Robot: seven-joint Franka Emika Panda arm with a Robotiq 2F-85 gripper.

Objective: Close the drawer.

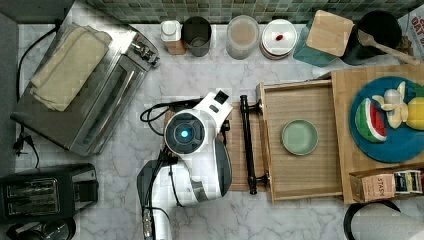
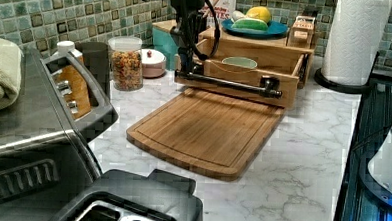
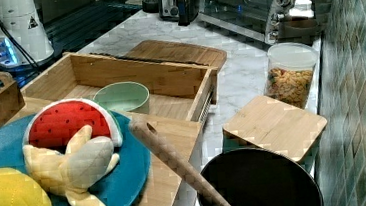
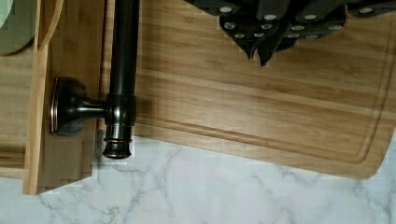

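Marble counter (image 1: pixel 125 170) — drawer (image 1: pixel 300 100) pulled open, green bowl (image 1: pixel 299 137) inside, black handle (image 1: pixel 247 145) at its 9 o'clock in top view; gripper (image 4: pixel 261 42) beside handle — finger state indiscernible.

A kitchen: marble counter (image 1: pixel 220 65), tiled backsplash (image 2: pixel 33 13); toaster oven (image 1: pixel 95 95), toaster (image 1: pixel 45 192).

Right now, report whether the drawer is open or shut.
Open. The drawer is pulled out beyond the wooden top, exposing a green bowl inside; its black handle sits over the cutting board.
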